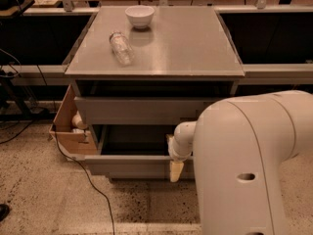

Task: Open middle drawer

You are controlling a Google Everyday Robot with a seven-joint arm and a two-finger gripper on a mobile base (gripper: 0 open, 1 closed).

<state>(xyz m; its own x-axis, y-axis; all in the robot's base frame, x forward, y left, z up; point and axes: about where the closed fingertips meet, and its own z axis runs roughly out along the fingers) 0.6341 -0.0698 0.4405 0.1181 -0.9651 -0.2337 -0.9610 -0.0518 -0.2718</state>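
The grey cabinet [156, 58] stands in the middle of the camera view. Its top drawer front [137, 110] sits nearly closed. Below it the middle drawer [132, 165] is pulled out toward me, and its shallow dark inside [134, 140] shows. My gripper [175, 168] is at the top edge of that drawer's front, right of centre, with its cream tip hanging down over the front. My white arm [254, 160] hides the right part of both drawers. The lowest drawer is hidden under the open one.
A white bowl [139, 16] and a clear bottle [121, 47] lying on its side rest on the cabinet top. An open cardboard box [71, 126] stands at the cabinet's left side. A black cable [93, 190] runs across the speckled floor.
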